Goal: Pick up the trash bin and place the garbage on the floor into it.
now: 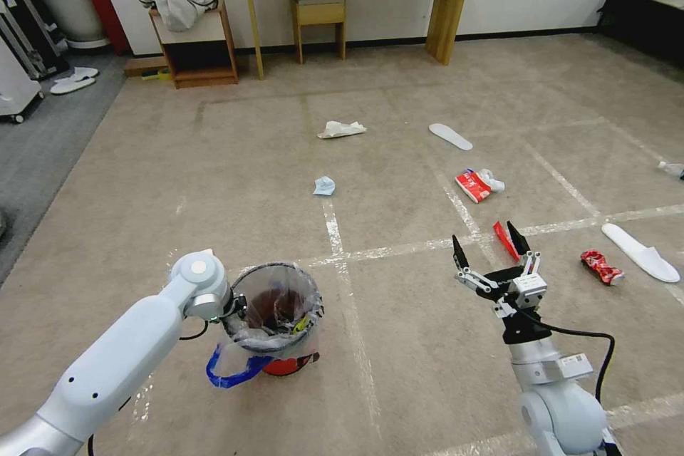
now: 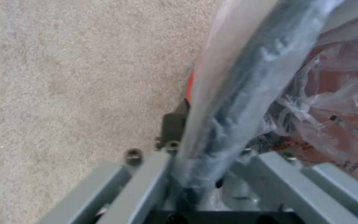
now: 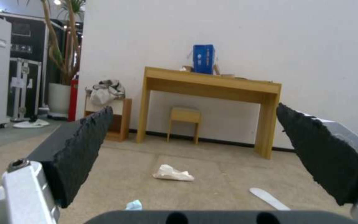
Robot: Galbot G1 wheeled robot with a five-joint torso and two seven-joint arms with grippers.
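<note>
Head cam sits high, looking forward and down over the floor [image 1: 399, 85] toward the far wall. Left wrist cam is jammed right up against the trash bin [image 2: 245, 93] rim, pointing down at carpet. Right wrist cam rides low, facing the far desk [image 3: 212, 85]. It shares the crumpled white paper [image 1: 340, 130] [image 3: 172, 173] with the head cam.

Red trash bin [image 1: 274, 320] upright on beige carpet floor [image 1: 399, 342], clear bag liner; crumpled paper [image 1: 340, 130], blue mask [image 1: 324, 186], crushed can [image 1: 600, 266] scattered beyond.

Red trash bin [image 1: 288, 365]; blue drawstring [image 1: 231, 369]; beige floor [image 1: 214, 178].
</note>
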